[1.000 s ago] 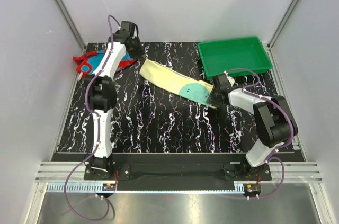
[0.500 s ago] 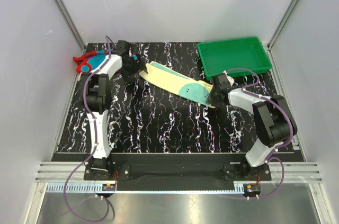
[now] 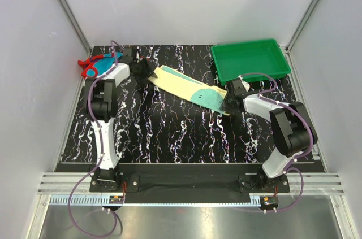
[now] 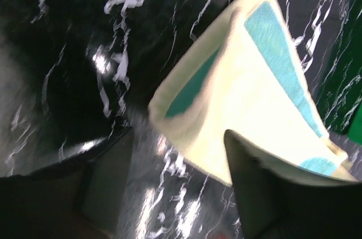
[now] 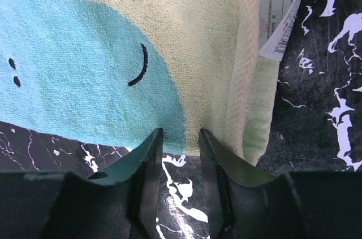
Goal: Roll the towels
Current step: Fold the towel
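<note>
The pale yellow towel [image 3: 189, 87] lies flat and diagonal mid-table, its teal half-round patch at the right end. My left gripper [image 3: 145, 70] is open at the towel's far-left end. In the left wrist view the towel [image 4: 249, 109] lies ahead of the open left gripper [image 4: 181, 177], and one finger overlaps its edge. My right gripper [image 3: 229, 102] is at the near-right end. In the right wrist view it [image 5: 180, 143] is nearly shut, with the towel's [image 5: 113, 52] edge between the tips. The red towel [image 3: 97, 65] lies bunched at the far-left corner.
A green plastic tray [image 3: 254, 61] stands at the back right, just behind my right arm. White walls and metal rails close in the black marbled table [image 3: 169, 137] on three sides. A white label [image 5: 280, 30] sticks out from the yellow towel's end.
My left arm has moved down and slightly toward the front, at the yellow towel's far-left end. The red towel is still partly covered. The right gripper has stayed put.
</note>
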